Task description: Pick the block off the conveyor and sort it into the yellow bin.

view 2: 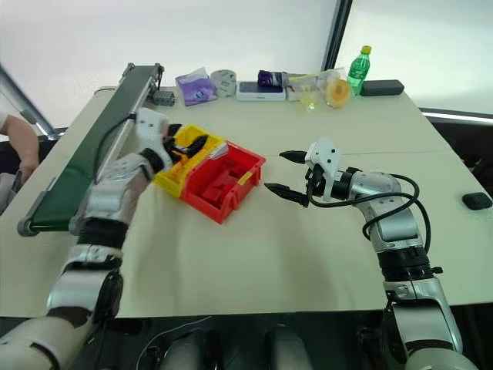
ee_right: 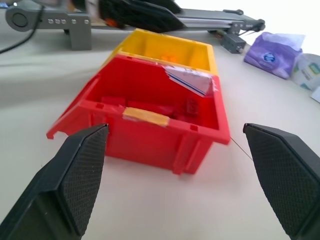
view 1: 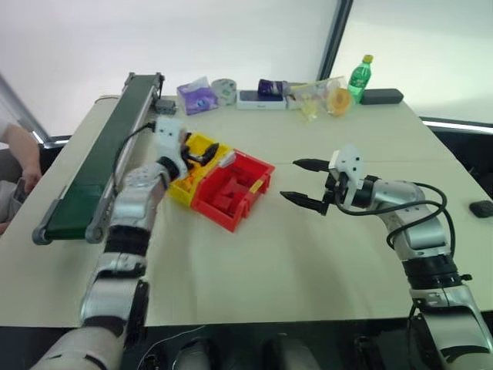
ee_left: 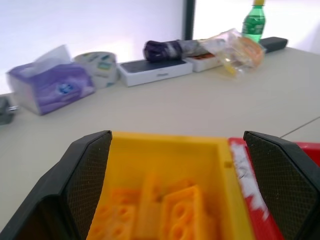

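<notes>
Left gripper (ee_left: 175,185) is hanging spread and empty over the yellow bin (ee_left: 165,145), yellow blocks (ee_left: 175,215) lying inside; sorting is looking done.

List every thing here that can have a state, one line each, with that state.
left gripper: open, over the yellow bin
right gripper: open, empty, facing the red bin
yellow bin: open-topped, yellow blocks inside
red bin: open-topped, red blocks inside
conveyor: belt bare
bottle: upright, capped
tissue pack: opened, tissue sticking out

tissue pack (view 1: 197,95), tape roll (view 1: 224,90) — green bottle (view 1: 359,77)
</notes>
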Motion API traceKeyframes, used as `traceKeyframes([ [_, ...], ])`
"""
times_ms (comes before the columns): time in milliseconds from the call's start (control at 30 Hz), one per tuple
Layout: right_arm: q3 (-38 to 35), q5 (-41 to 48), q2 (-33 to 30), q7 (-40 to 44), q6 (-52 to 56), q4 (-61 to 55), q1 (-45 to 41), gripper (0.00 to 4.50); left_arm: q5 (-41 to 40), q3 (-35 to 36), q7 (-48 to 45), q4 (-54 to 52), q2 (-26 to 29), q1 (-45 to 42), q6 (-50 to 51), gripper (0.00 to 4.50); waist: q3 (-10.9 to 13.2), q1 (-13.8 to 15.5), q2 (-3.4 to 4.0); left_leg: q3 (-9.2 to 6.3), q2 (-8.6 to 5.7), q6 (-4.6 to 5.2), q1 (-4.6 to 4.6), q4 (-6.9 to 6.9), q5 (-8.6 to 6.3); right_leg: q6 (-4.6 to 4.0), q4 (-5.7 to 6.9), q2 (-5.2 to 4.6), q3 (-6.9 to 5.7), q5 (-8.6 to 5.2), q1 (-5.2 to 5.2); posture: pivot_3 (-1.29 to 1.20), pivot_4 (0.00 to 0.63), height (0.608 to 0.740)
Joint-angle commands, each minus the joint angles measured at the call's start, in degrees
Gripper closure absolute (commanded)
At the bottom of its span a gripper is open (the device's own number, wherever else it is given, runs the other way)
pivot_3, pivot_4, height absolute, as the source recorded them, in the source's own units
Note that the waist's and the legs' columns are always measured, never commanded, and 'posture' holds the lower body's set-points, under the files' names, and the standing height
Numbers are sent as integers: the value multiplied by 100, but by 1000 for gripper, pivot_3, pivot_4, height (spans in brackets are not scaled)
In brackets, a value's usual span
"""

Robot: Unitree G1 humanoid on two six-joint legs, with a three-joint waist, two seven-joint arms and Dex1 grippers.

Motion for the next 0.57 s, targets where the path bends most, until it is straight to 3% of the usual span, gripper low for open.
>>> traceKeyframes([
  [33,-135,94,-69,28,-45,-167,-102,0,-368,545,-156,-1145,503,553,540,64,1,15,1,-3,1,-1,0,-2,1,-1,3,-1,-1,0,0,0,150,740],
  [233,-95,92,-120,141,20,-71,-287,0,-1481,2046,-886,-2571,1324,2193,1038,64,1,74,1,-4,-3,4,-1,6,-3,0,0,-19,-4,0,10,0,150,740],
  [400,-68,49,-112,304,-138,282,-464,0,-1735,3445,-1231,-2578,1552,3694,1019,64,0,44,1,-6,-2,5,1,2,-4,-1,-3,-20,-6,0,10,0,150,740],
  [567,-78,11,-96,474,-458,682,-506,0,-1538,3505,-1260,-2588,1439,4353,650,64,1,83,2,-8,-4,6,1,2,-4,-2,-6,-24,-8,-1,13,0,150,740],
])
